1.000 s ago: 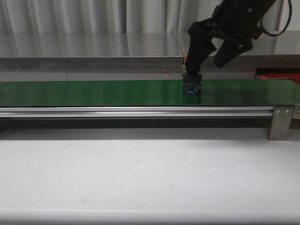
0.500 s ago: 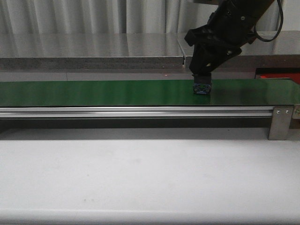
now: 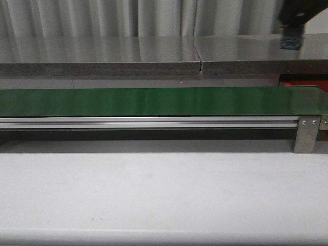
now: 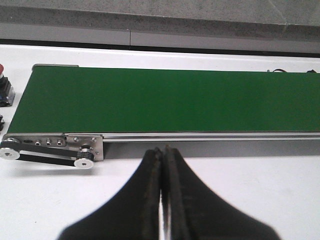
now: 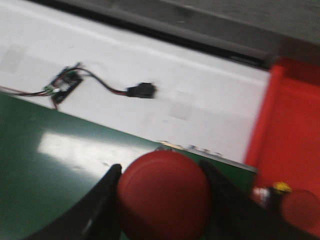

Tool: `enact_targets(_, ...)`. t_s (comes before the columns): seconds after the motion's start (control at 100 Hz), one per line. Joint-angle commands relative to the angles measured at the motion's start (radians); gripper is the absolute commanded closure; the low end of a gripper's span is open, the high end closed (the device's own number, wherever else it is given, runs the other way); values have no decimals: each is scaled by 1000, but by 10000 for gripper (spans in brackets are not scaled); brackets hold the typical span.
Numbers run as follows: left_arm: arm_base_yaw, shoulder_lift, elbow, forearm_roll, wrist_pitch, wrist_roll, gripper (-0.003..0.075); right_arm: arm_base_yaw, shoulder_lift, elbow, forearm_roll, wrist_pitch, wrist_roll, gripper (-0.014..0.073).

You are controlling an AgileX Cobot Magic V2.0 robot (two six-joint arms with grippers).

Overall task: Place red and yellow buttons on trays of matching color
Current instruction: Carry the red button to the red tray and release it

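Observation:
My right gripper (image 5: 162, 200) is shut on a red button (image 5: 163, 194) and holds it above the right end of the green belt (image 5: 55, 165). In the front view the gripper (image 3: 292, 31) and the button's blue base (image 3: 291, 43) show high at the top right edge. The red tray (image 5: 287, 135) lies just past the belt's end, with another red button (image 5: 300, 210) and a small yellow part (image 5: 281, 187) in it; its edge shows in the front view (image 3: 303, 82). My left gripper (image 4: 161, 155) is shut and empty over the white table, in front of the belt (image 4: 165, 100). No yellow tray is in view.
A small circuit board with a wire and black plug (image 5: 100, 87) lies on the white surface behind the belt. At the belt's other end, a button with a red top (image 4: 5, 87) sits beside the roller bracket (image 4: 52, 150). A grey ledge (image 3: 102, 66) runs behind.
My right gripper lifted the button off the belt and carried it up and to the right, nearly out of the front view.

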Motion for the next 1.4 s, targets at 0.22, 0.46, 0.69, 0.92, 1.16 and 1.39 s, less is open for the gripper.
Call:
enact_targets(0.22, -5, -1, -28, -22, -76, 0, 739, -310, -48, -32, 9, -49, 51, 446)
enact_targets(0.46, -5, -1, -28, -22, -76, 0, 739, -363, 59, -32, 50, -111, 51, 447)
enact_targets(0.69, -5, -1, -28, -22, -76, 0, 739, -351, 167, -32, 67, -181, 51, 447)
enact_targets(0.92, -5, -1, -28, -22, -76, 0, 739, -340, 232, -35, 69, -225, 51, 447)
enact_targets(1.16, -5, -1, -28, -22, -76, 0, 739, -322, 268, -35, 92, -243, 51, 447)
enact_targets(1.39, -5, -1, -28, -22, -76, 0, 739, -318, 294, -35, 92, -244, 51, 447)
